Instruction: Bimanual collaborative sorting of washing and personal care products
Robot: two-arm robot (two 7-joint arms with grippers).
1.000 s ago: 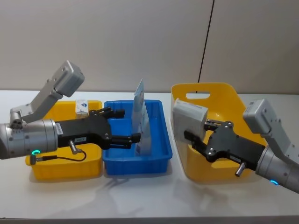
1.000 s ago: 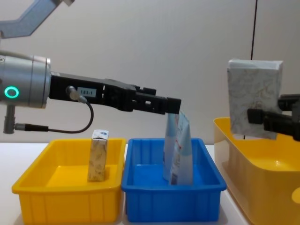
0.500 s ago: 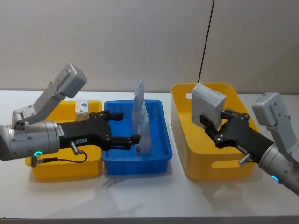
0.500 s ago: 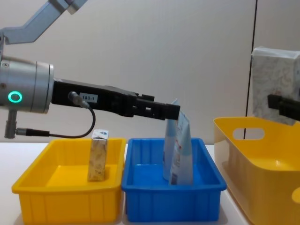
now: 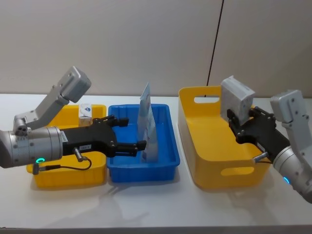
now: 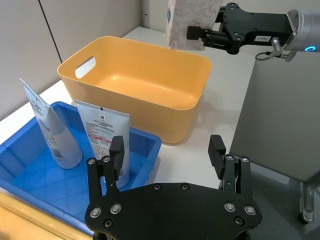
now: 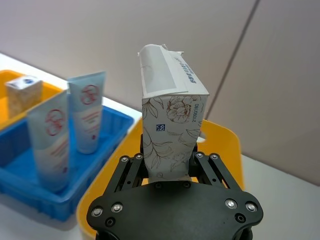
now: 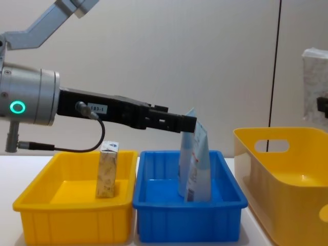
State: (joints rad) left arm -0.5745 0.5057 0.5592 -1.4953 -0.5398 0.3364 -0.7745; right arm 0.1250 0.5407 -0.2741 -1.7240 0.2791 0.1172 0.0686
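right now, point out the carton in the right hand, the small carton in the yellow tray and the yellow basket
held carton (image 7: 170,135): right wrist view, on its floral front face
small carton (image 8: 107,171): chest view, on its mottled side
yellow basket (image 5: 207,171): head view, on its front wall

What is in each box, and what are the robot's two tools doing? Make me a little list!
yellow tray: one small carton, standing up
blue tray: two light-blue tubes, standing up
yellow basket: right of the blue tray
left tool: open, in the air over the blue tray, next to the tubes
right tool: shut on a flowery carton, held up high by the basket's right rim
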